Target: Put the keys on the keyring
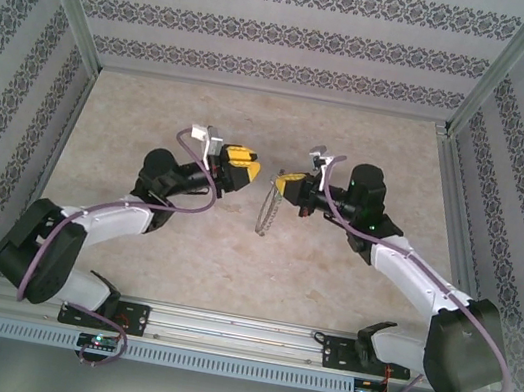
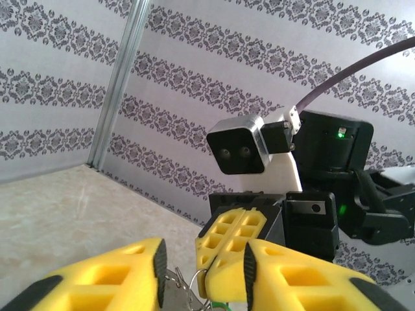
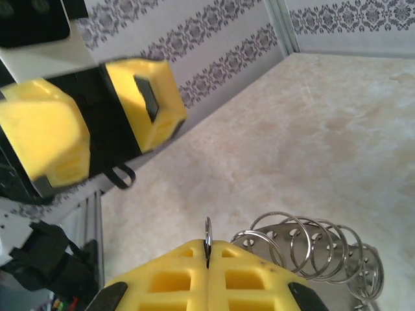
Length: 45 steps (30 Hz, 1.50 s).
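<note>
Top: left gripper (image 1: 250, 169) and right gripper (image 1: 282, 185) sit tip to tip mid-table, keyring (image 1: 266, 212) hanging at right's 6 o'clock. Left wrist: left jaws part-open, green sliver (image 2: 224, 304) at 6 o'clock (key head? can't tell). Right wrist: right gripper clamped on keyring's end loop, coils at 3 o'clock.

The left arm (image 1: 101, 218) and right arm (image 1: 416, 274) have white shells, black joints and purple cables (image 1: 213, 191). The left hand (image 1: 252, 169) and right hand (image 1: 279, 183) bear yellow recessed fingers (image 3: 175, 282), black-padded.
</note>
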{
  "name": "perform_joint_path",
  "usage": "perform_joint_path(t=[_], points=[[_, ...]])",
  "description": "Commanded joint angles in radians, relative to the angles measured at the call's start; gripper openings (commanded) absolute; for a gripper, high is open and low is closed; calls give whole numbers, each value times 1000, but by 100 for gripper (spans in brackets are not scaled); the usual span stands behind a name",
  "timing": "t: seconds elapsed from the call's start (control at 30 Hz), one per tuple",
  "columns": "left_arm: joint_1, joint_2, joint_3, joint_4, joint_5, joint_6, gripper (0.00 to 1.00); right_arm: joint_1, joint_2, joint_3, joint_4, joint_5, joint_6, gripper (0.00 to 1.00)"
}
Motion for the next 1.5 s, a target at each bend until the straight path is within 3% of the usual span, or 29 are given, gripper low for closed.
perform_joint_path(t=[0.0,0.27,0.63,1.13,1.47], points=[[23,-48,80,-300,82,130,42,-13,23,141,-246,-2,-229,0],[46,-43,258,-792,132,398,50,-10,165,401,-607,23,-464,0],[85,51,407,-1072,249,546,55,7,236,526,-806,77,-589,0],[84,88,397,-1009,302,543,55,32,214,526,-802,-17,-582,0],[82,112,384,-929,352,492,48,34,192,518,-772,-62,-561,0]])
